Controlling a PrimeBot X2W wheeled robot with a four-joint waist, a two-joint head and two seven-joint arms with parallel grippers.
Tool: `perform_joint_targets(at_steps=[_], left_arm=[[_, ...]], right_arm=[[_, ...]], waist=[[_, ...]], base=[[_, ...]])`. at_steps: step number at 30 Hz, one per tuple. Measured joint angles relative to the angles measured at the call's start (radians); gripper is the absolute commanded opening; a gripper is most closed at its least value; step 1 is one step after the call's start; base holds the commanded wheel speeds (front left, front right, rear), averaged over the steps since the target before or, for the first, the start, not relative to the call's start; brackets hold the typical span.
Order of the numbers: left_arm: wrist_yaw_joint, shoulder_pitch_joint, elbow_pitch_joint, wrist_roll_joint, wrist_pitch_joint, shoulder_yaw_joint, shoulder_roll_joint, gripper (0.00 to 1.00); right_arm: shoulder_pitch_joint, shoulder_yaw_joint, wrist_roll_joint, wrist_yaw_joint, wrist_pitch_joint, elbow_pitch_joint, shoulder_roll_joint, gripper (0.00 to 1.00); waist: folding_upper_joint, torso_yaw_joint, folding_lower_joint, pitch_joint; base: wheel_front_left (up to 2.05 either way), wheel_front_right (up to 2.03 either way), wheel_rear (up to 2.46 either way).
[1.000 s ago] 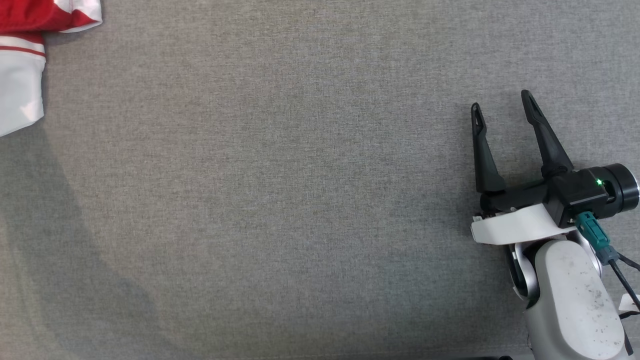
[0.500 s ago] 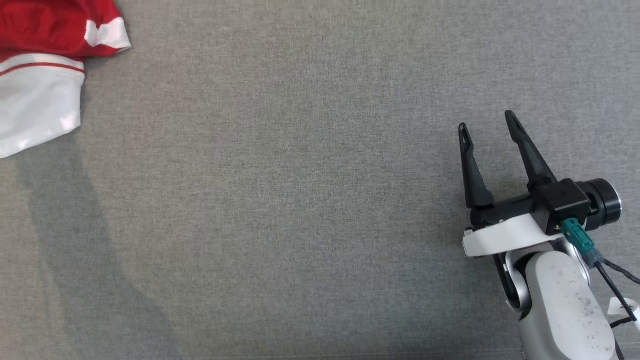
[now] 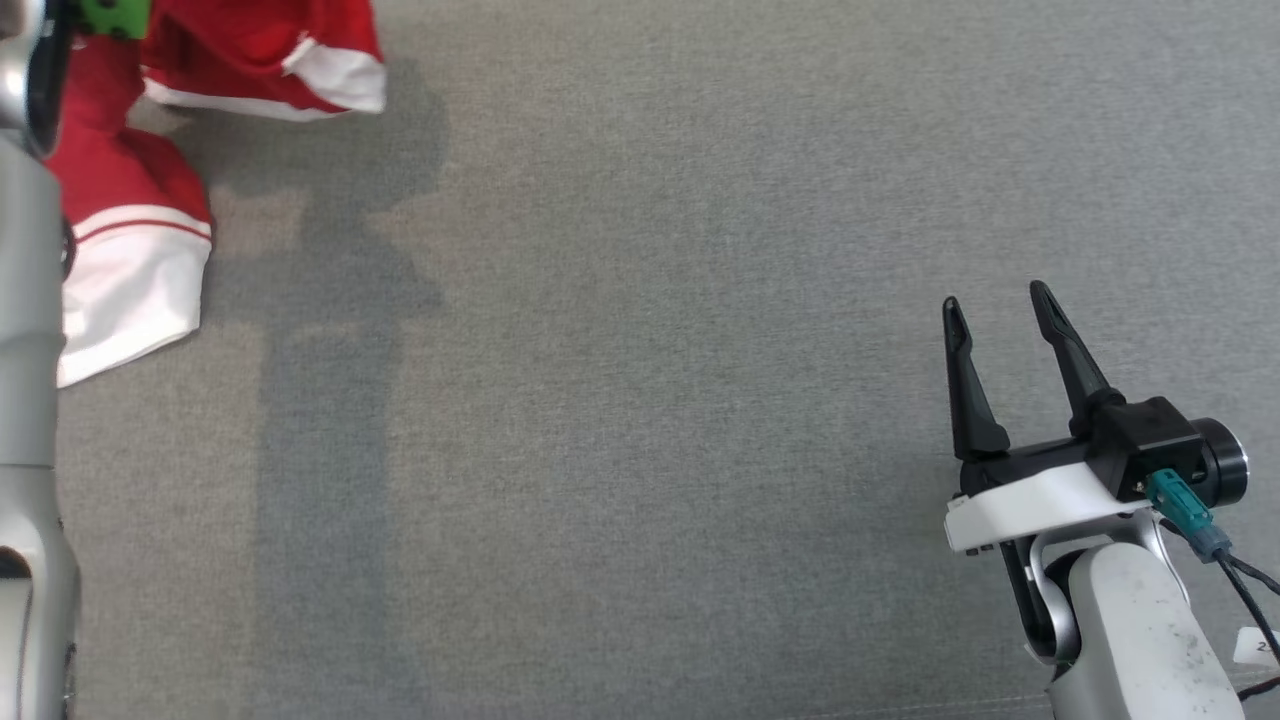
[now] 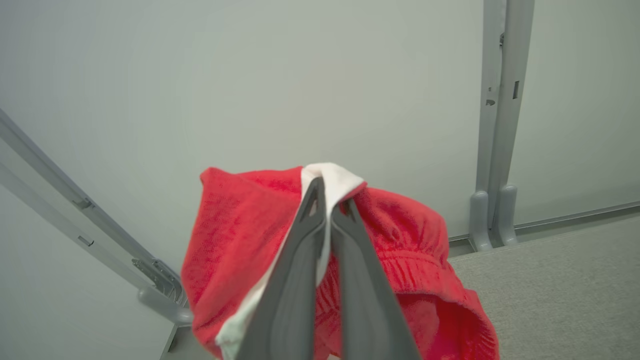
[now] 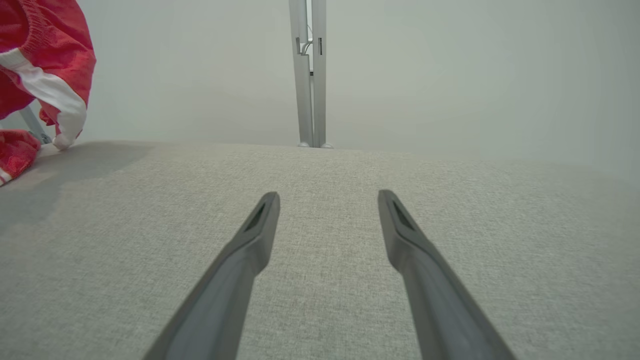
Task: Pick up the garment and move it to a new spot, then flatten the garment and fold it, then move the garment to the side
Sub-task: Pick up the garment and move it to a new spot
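Observation:
The garment (image 3: 130, 190) is red with white bands and sits bunched at the head view's upper left, partly raised off the grey table. My left forearm (image 3: 25, 400) runs up the left edge beside it. In the left wrist view my left gripper (image 4: 330, 192) is shut on a white band of the garment (image 4: 230, 250), and red cloth hangs down around the fingers. My right gripper (image 3: 994, 298) rests low at the right, open with nothing in it. The right wrist view shows its spread fingers (image 5: 327, 196) over bare cloth, with the garment (image 5: 45, 60) dangling far left.
The grey fabric table top (image 3: 640, 400) stretches wide between the two arms. Pale wall panels with metal posts (image 5: 310, 75) stand behind the table's far edge; another post (image 4: 500, 125) rises to the right of the held garment.
My left gripper has shut on the garment and lifted part of it. The left arm has moved, bringing its forearm into view. The right gripper stays open.

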Motion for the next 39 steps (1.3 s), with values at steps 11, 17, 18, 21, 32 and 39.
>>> perform_joint_targets(at_steps=[11,17,18,21,32,39], left_arm=[[-0.019,0.015,-0.099,-0.061,-0.047,-0.209,-0.165,0.0],[-0.019,0.093,-0.108,-0.175,-0.094,-0.367,-0.194,0.0],[-0.019,0.112,-0.104,-0.186,-0.102,-0.388,-0.193,0.0],[-0.019,0.201,-0.082,-0.225,-0.133,-0.453,-0.187,0.0],[0.005,0.459,0.035,-0.292,-0.258,-0.505,-0.215,0.0],[0.019,0.518,0.085,-0.321,-0.329,-0.513,-0.255,0.96]], right_arm=[[0.032,-0.048,0.039,0.0,0.0,0.009,-0.001,1.0],[0.036,-0.055,0.061,0.0,0.0,0.013,-0.001,1.0],[0.037,-0.056,0.066,0.0,0.0,0.014,-0.001,1.0],[0.042,-0.058,0.075,0.0,0.0,0.017,-0.001,1.0],[0.058,-0.076,0.069,0.0,0.0,0.028,-0.001,1.0],[0.058,-0.064,0.068,0.0,0.0,0.046,-0.001,1.0]], waist=[[0.0,-0.143,0.0,-0.075],[0.0,-0.233,0.0,-0.082],[0.0001,-0.244,0.0,-0.081],[0.0,-0.279,-0.0001,-0.076],[0.0,-0.268,-0.0001,-0.069],[0.0,-0.223,0.0,-0.079]], base=[[0.0,0.0,0.0],[0.0,0.0,0.0],[0.0,0.0,0.0],[0.0,0.0,0.0],[0.0,0.0,0.0],[0.0,0.0,0.0]])
